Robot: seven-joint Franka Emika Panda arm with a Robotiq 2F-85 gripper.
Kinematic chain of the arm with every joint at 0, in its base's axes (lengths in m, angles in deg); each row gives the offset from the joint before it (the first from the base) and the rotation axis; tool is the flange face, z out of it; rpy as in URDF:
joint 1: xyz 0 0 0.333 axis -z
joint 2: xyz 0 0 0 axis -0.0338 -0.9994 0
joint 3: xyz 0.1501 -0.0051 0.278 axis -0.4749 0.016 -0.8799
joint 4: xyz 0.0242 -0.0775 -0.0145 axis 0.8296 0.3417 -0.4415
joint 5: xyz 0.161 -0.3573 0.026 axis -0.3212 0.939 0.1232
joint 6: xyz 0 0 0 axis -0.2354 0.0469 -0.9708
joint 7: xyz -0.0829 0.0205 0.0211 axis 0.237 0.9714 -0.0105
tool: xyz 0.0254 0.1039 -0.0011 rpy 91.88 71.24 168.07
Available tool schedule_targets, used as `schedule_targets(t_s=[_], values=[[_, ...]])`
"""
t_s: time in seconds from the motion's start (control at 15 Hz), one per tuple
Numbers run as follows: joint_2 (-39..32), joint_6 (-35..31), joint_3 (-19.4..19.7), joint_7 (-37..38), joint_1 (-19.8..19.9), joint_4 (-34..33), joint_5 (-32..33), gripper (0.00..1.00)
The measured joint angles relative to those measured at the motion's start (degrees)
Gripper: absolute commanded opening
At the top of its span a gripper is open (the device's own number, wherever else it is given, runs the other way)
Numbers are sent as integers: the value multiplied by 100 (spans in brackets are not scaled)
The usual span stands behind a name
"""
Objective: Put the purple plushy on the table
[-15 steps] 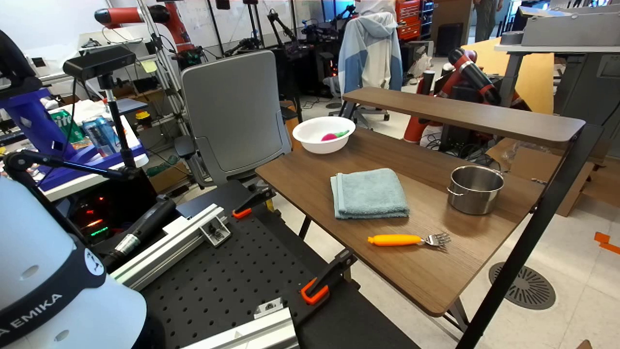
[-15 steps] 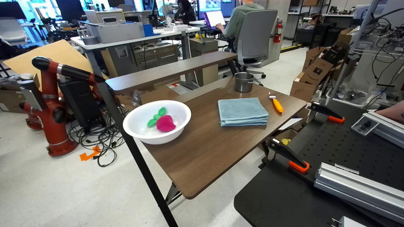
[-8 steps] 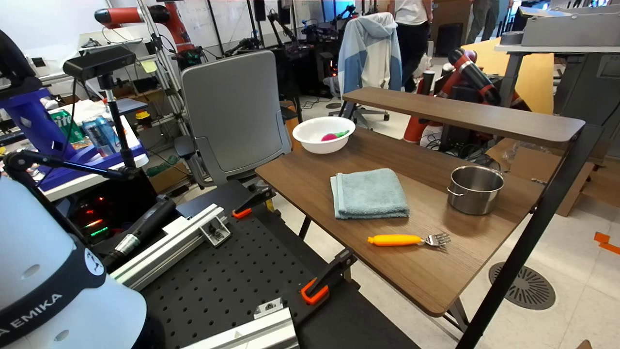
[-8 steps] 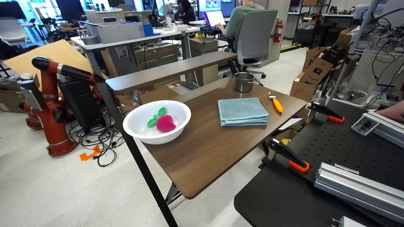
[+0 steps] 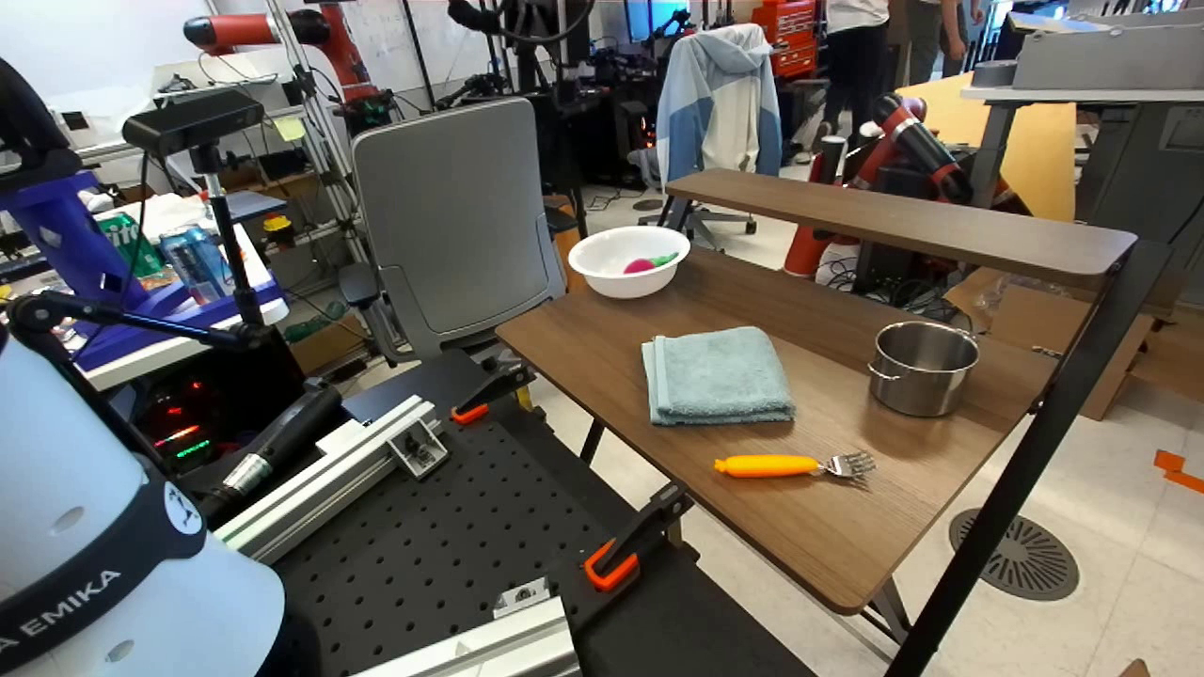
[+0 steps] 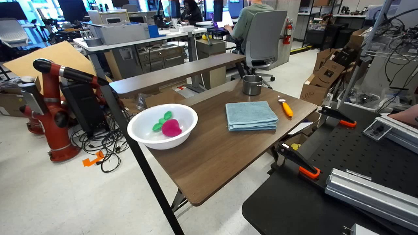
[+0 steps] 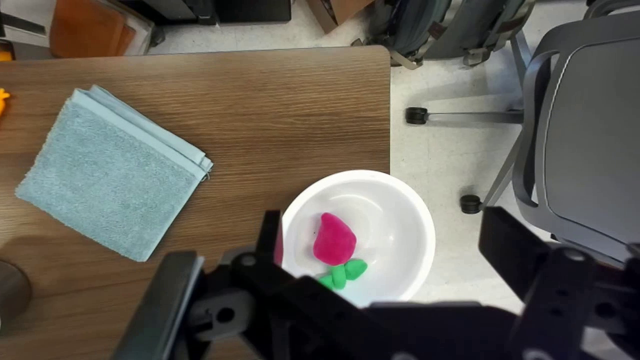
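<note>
The purple plushy is a magenta lump with green leaves (image 7: 334, 240). It lies inside a white bowl (image 7: 425, 220), and shows there in both exterior views (image 5: 640, 266) (image 6: 171, 128). The bowl stands on the brown table (image 6: 212, 156), near a corner; the table also shows in the wrist view (image 7: 300, 100). My gripper (image 7: 382, 235) is open and empty above the bowl. In the wrist view its left finger overlaps the bowl's left rim, and its right finger is over the floor past the bowl. In an exterior view only its fingertips (image 6: 196, 11) show at the top edge.
A folded teal cloth (image 5: 724, 376), a steel pot (image 5: 926, 371) and an orange-handled fork (image 5: 771, 465) lie on the table. A raised shelf (image 5: 894, 221) runs along its back. A grey chair (image 7: 595, 125) stands beside the bowl's end. A black workbench (image 5: 470, 527) with clamps adjoins.
My gripper has come down into view at the top edge in both exterior views. The arm's white body has shifted slightly. The plushy, bowl and cloth have not moved.
</note>
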Motion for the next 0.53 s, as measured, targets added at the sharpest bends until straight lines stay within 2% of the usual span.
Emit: schedule_targets(t_s=[0.53], values=[[-1401, -521, 53, 517, -396, -771, 350, 100]])
